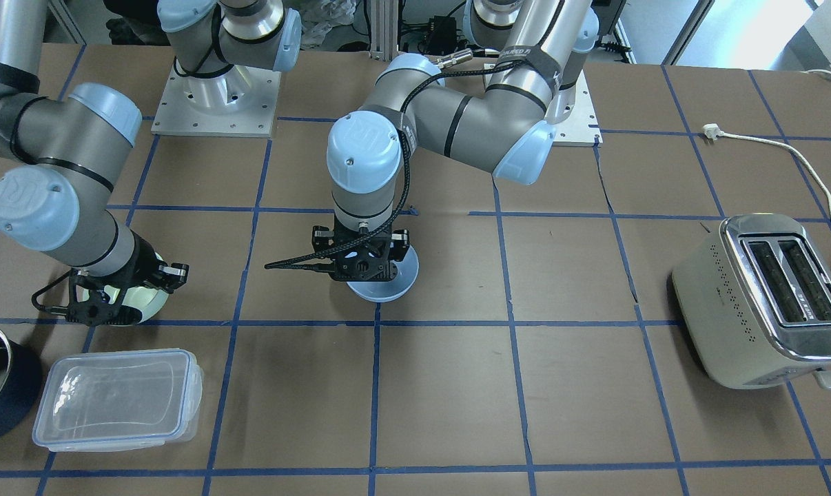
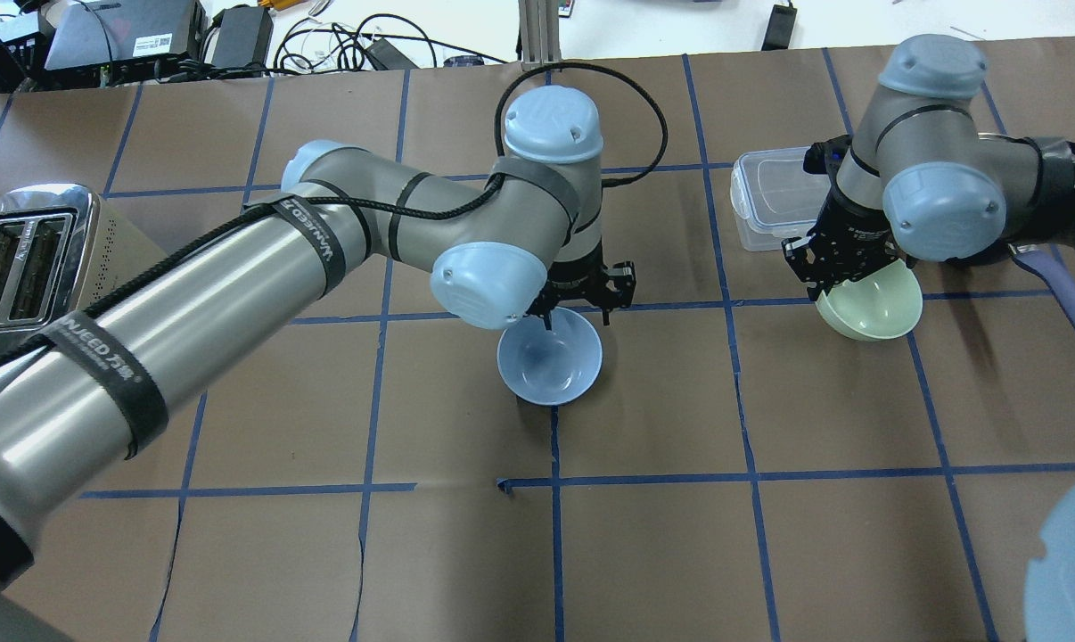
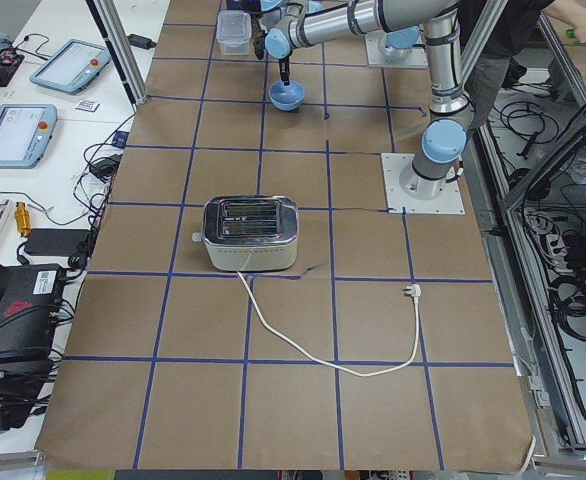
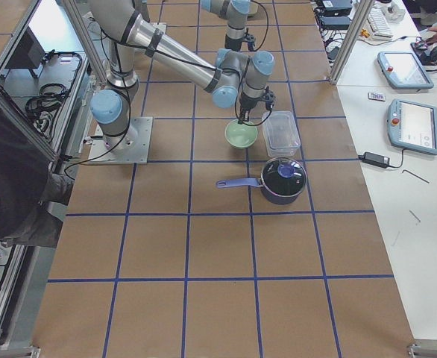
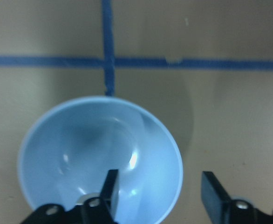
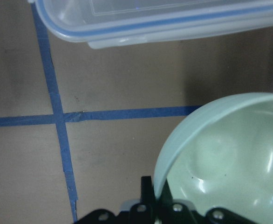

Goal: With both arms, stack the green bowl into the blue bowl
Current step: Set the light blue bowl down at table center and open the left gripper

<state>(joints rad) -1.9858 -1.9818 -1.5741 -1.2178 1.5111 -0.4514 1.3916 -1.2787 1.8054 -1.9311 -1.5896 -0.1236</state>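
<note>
Left gripper (image 5: 159,175) stood wide, fingers (image 5: 111,189) above blue bowl (image 2: 551,364), clear of its rim, well apart from clear lidded container (image 1: 116,398). Right gripper (image 2: 820,283) pinched green bowl (image 2: 876,308) rim, bowl tilted, just beside container.

green bowl (image 2: 872,308) tilted — blue bowl (image 2: 551,361) upright, well apart.

Both are silver-grey jointed tubes. The near-side left arm (image 2: 234,285) wears black fabric straps (image 2: 110,374) with white lettering, pinning down a braided black cable (image 2: 664,134). The right arm (image 2: 867,125) matches it. Pale-blue round joint caps (image 1: 364,148) carry an embossed logo and small screws. The jaws are black and skeletal. A square silver base plate (image 1: 181,117) is bolted to the bench.
</note>
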